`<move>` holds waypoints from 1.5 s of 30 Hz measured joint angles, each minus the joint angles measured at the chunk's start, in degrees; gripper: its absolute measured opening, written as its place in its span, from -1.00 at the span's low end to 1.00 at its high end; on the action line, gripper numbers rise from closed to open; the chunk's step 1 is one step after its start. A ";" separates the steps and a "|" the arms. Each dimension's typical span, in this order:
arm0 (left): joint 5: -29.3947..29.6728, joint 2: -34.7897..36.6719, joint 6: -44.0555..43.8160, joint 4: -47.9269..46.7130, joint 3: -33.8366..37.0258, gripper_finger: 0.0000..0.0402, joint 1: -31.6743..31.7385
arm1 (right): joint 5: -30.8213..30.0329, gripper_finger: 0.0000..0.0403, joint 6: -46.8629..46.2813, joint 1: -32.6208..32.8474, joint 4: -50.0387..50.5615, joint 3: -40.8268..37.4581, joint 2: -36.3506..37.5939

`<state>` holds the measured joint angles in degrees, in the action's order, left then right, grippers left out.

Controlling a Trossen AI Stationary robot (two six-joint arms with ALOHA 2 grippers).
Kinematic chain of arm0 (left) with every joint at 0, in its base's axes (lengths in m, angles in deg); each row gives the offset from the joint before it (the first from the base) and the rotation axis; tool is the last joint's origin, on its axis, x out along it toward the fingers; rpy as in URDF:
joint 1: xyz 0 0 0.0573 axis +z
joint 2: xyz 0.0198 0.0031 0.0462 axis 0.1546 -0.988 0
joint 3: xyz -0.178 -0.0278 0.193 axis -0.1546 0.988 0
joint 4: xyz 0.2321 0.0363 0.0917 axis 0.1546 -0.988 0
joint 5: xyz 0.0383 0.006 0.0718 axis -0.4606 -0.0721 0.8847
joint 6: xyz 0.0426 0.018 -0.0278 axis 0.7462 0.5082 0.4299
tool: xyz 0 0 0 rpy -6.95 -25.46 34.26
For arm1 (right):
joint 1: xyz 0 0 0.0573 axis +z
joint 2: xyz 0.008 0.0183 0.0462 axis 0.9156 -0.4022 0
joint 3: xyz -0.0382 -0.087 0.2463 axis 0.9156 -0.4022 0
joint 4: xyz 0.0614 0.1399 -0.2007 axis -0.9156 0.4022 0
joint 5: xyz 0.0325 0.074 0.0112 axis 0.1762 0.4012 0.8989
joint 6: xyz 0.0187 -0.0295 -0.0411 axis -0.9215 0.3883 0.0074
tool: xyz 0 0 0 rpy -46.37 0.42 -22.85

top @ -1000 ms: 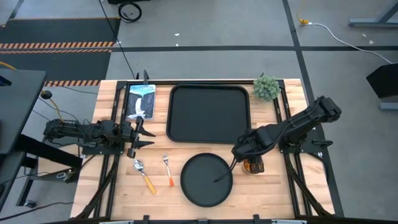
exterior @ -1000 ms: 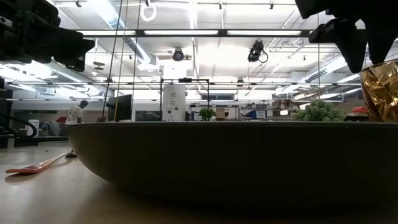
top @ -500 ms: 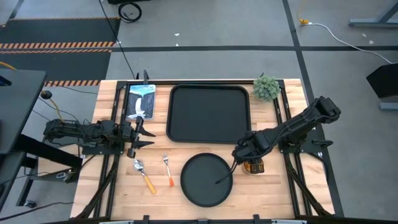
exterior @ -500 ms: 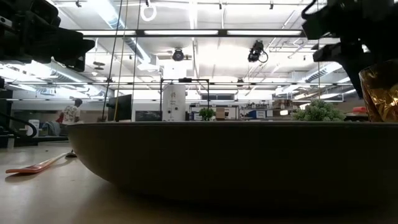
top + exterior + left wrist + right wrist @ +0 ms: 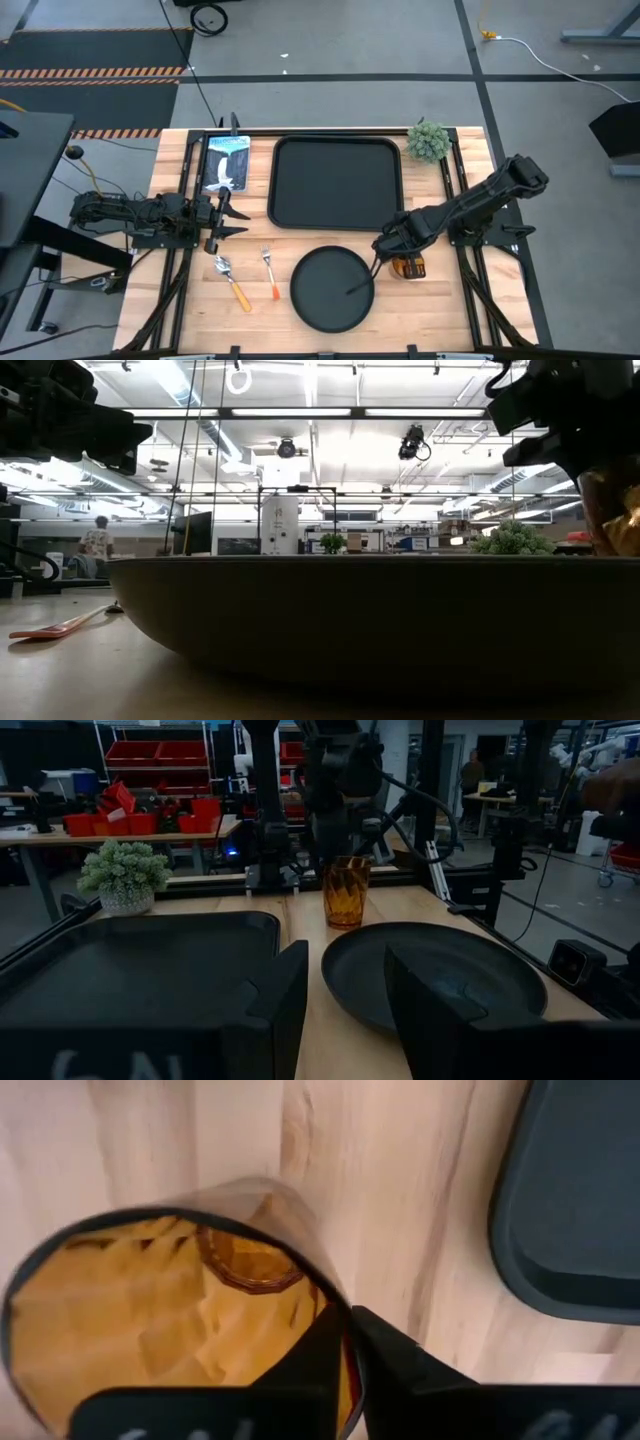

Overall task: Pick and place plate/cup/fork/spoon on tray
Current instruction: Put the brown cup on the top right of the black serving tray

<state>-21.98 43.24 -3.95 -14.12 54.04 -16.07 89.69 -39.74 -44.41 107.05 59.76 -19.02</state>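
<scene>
The amber cup (image 5: 407,268) stands upright on the table right of the round black plate (image 5: 332,290); it also shows in the left wrist view (image 5: 346,892). My right gripper (image 5: 348,1365) is down on the cup's rim, shut on its wall. The black tray (image 5: 337,182) lies beyond the plate. The fork (image 5: 270,273) and the spoon (image 5: 230,280) lie left of the plate. My left gripper (image 5: 225,215) waits open and empty at the table's left, above the spoon. My right gripper pinches the cup's wall at the rim (image 5: 340,1315), on the side toward the tray, one finger (image 5: 310,1365) inside the cup and one (image 5: 400,1370) outside. The fingers come from above, pointing down. The cup stands upright with its base on the table.
A small green plant (image 5: 428,140) stands at the far right corner by the tray. A blue and white packet (image 5: 226,162) lies left of the tray. Bare wood shows between the plate and the tray. A person shows far off in the room (image 5: 97,542).
My right gripper has come down onto the cup, and in the low view it now covers the cup's top. The cup, plate, fork and spoon stay where they were.
</scene>
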 joint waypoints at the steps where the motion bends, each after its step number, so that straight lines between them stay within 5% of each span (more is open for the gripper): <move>1: 0.02 0.00 0.00 0.00 0.02 -0.29 -0.02 | 0.72 -0.92 0.14 -0.31 -0.01 0.03 0.23; 15: 0.00 0.00 -0.02 0.01 0.01 -0.29 -0.01 | -0.50 -0.94 8.96 -15.20 6.02 5.31 4.57; 27: 0.02 0.00 0.00 0.02 0.02 -0.29 0.00 | -1.73 -0.94 31.95 -47.20 1.70 12.32 4.11; 36: 0.02 0.00 0.00 0.01 0.01 -0.29 0.00 | 0.27 -0.94 39.71 -66.36 1.18 21.05 -6.96; 45: 0.02 0.00 0.00 0.04 0.02 -0.29 0.00 | 1.56 -0.94 42.99 -74.06 5.15 32.79 -21.02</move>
<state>-21.96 43.24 -3.95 -14.08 54.06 -16.07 91.24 3.25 -118.48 112.20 92.55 -40.05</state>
